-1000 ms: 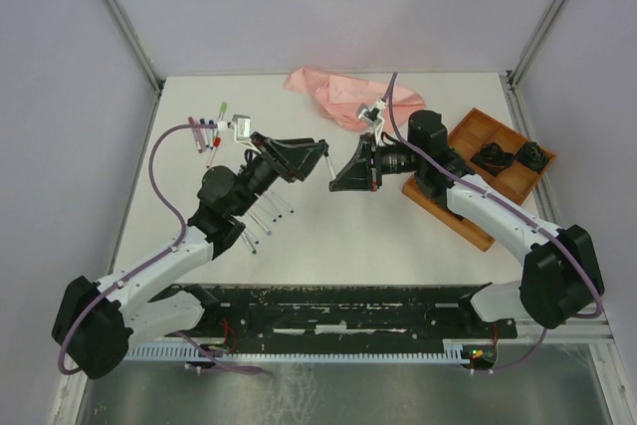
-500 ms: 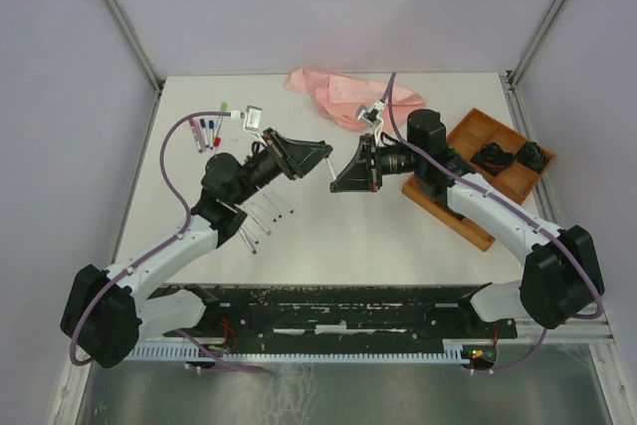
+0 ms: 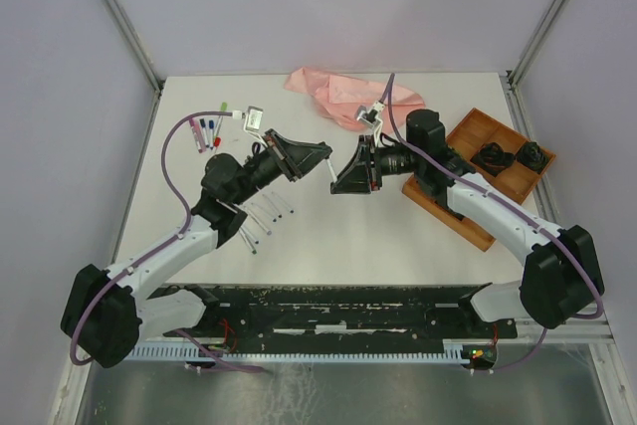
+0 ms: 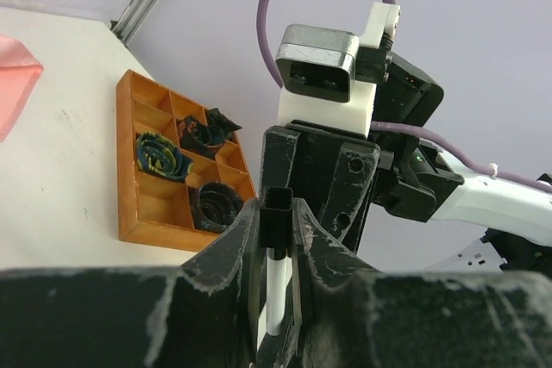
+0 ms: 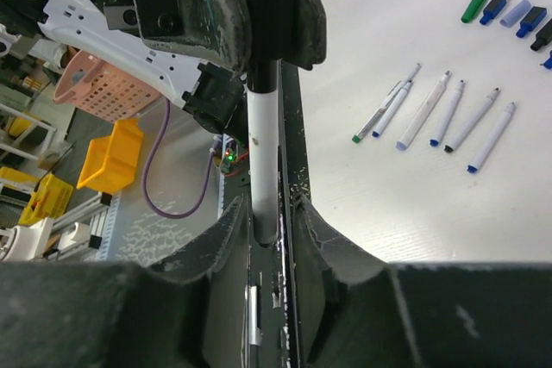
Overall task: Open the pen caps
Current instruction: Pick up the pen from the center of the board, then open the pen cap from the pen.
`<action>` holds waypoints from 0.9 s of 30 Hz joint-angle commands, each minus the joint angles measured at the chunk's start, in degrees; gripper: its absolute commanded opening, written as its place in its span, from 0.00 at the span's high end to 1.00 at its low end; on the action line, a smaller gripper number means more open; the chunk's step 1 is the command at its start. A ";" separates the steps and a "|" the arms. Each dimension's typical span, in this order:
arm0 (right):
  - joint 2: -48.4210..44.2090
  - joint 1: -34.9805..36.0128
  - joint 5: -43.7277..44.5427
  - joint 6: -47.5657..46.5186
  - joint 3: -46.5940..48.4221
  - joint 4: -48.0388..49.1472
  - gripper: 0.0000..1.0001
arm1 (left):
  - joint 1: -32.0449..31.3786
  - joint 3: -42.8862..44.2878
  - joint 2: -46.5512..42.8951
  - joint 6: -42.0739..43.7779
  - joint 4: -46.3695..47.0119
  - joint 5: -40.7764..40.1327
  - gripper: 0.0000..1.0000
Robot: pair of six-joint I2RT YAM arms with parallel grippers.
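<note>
Pinching black pen cap (image 4: 277, 211), left gripper (image 4: 278, 228); right gripper (image 5: 269, 217) slightly spread around barrel (image 5: 262, 157)

No writing, label, brand mark, number or sign can be read in any of the three views.
</note>
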 commanded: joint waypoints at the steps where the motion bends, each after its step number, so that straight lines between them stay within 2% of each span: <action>1: -0.99 0.30 1.65 3.63 1.24 4.84 0.63 | 0.16 -1.28 0.46 -1.48 7.74 0.96 0.97; 8: -1.06 0.21 3.98 12.66 -2.79 17.59 0.63 | -0.65 -4.21 2.88 -4.27 15.04 1.55 0.97; 12: -0.48 0.20 4.26 14.03 -3.26 19.28 0.68 | -1.03 -4.32 3.43 -4.29 15.83 1.49 0.97; 14: -0.30 0.13 4.21 13.83 -3.31 18.91 0.75 | -1.06 -4.26 3.43 -4.10 15.95 1.17 0.97; 17: 0.20 0.20 3.83 13.42 -2.97 18.21 0.99 | -0.79 -3.64 3.23 -3.09 15.17 0.42 0.97; 18: 0.31 0.16 3.81 12.86 -2.72 17.31 1.00 | -0.49 -3.13 3.11 -2.37 14.11 0.10 0.97; 22: 1.48 0.20 3.85 11.32 -1.93 13.88 1.00 | 3.48 -0.55 2.58 -1.01 10.44 -1.27 0.97; 27: 4.91 0.63 3.34 13.64 -1.63 13.63 1.00 | 11.03 2.19 3.10 -2.61 13.25 -2.93 0.97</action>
